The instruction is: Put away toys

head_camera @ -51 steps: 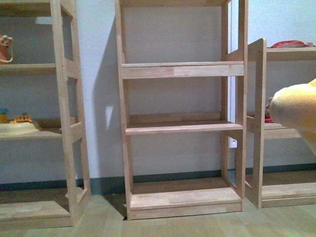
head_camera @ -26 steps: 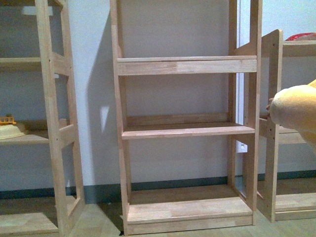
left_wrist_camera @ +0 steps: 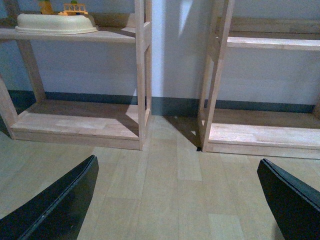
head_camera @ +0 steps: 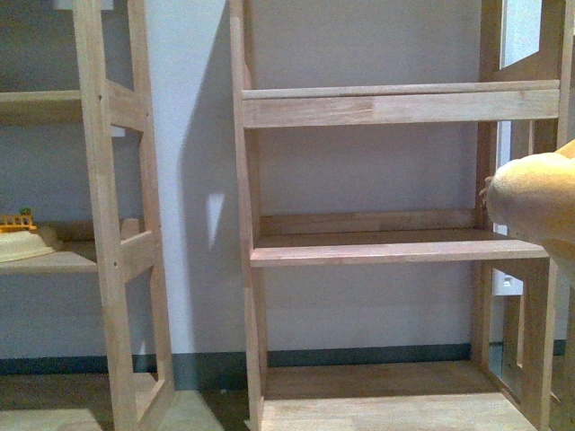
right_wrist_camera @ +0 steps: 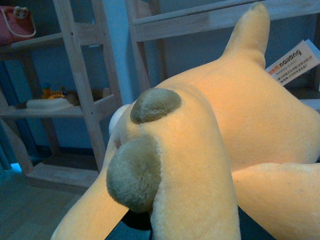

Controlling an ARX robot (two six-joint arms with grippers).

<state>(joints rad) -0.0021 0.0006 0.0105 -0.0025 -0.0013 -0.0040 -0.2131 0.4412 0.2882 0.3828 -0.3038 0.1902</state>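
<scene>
The plush toy [head_camera: 535,203] hangs at the right end of the middle shelf unit [head_camera: 386,252], level with its middle board and covering that board's right end and post in the front view. In the right wrist view the toy [right_wrist_camera: 215,150] fills most of the picture: yellow-orange fur, two brownish patches [right_wrist_camera: 155,104], a pointed ear and a white tag [right_wrist_camera: 292,62]. Only a dark bit of the right gripper [right_wrist_camera: 136,224] shows beneath it; the jaws are hidden, so I cannot tell how they stand.

The bay of the middle shelf unit above its middle board is bare, and so is the bottom board. Left of the unit a strip of wall [head_camera: 193,135] separates it from a second shelf unit [head_camera: 108,224], which carries a cream tray [head_camera: 22,244] with a small yellow toy [head_camera: 16,219].

The left gripper [left_wrist_camera: 176,160] hovers low over the wooden floor [left_wrist_camera: 165,200] in front of the gap between the two units, its jaws spread wide and holding nothing.

Against half a second ago, the middle shelf unit looks larger and sits further right in the front view. The toy keeps its place at the right edge.
</scene>
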